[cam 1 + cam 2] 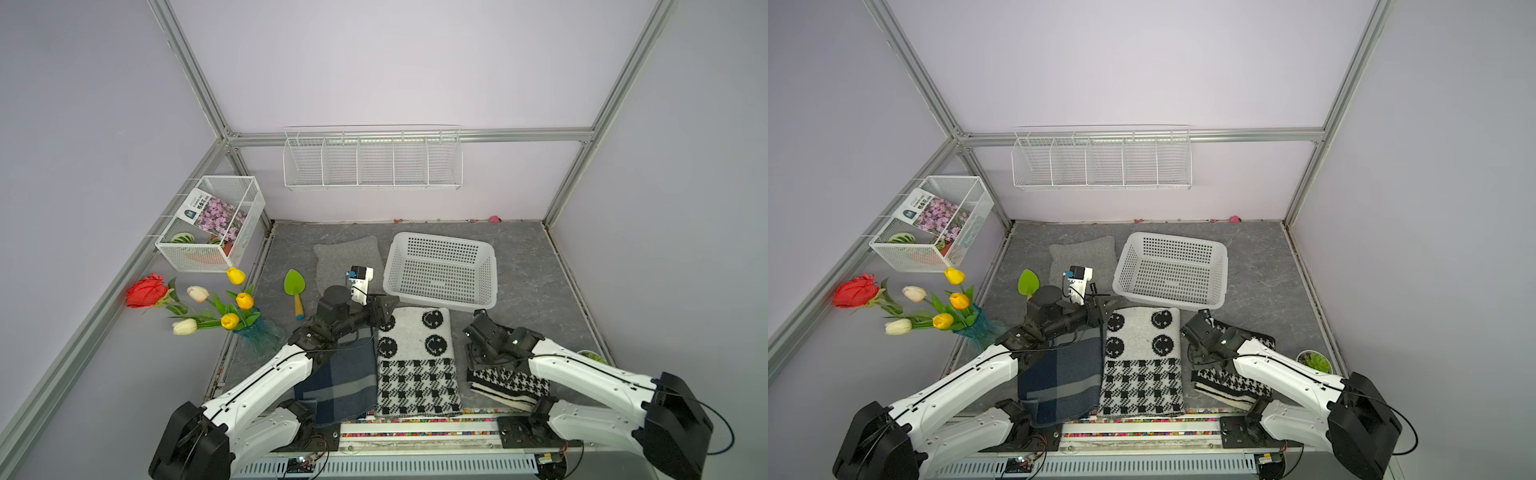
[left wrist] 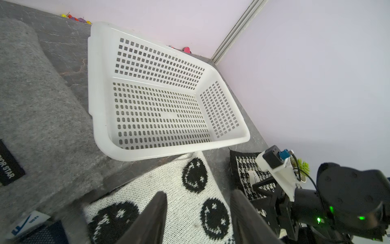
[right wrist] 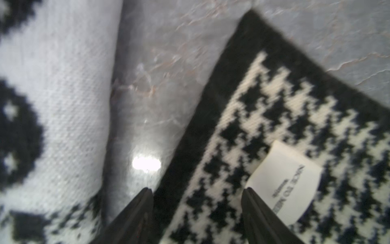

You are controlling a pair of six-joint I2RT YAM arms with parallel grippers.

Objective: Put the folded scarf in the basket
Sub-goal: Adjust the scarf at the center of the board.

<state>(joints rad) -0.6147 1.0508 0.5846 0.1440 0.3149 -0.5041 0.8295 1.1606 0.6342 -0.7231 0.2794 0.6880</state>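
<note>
Enclosure: pale lilac matte walls (image 1: pixel 395 62) on 3 sides, joined by silver aluminium extrusion struts (image 1: pixel 198 83). Floor: dark grey marble-patterned mat (image 1: pixel 532 266). Back wall carries a long white wire rack (image 1: pixel 372 166) of 5 compartments. Left wall carries a white wire-mesh bin (image 1: pixel 195 257). Light even and diffuse, with 1 bright glare spot (image 3: pixel 146 163) on the mat in the right wrist view.

My 2 top views look down from high above and behind my arm bases toward the back wall. In both top views nearly the whole grey marbled surface (image 1: pixel 532 266) shows. My left wrist camera sits close over the white knitted scarf with black smiley faces (image 2: pixel 168 190), angled at the low white perforated plastic basket (image 2: pixel 101 101). My right wrist camera hangs very near, blurred, between that scarf's edge and the black-and-white houndstooth scarf (image 3: pixel 263 118).
</note>
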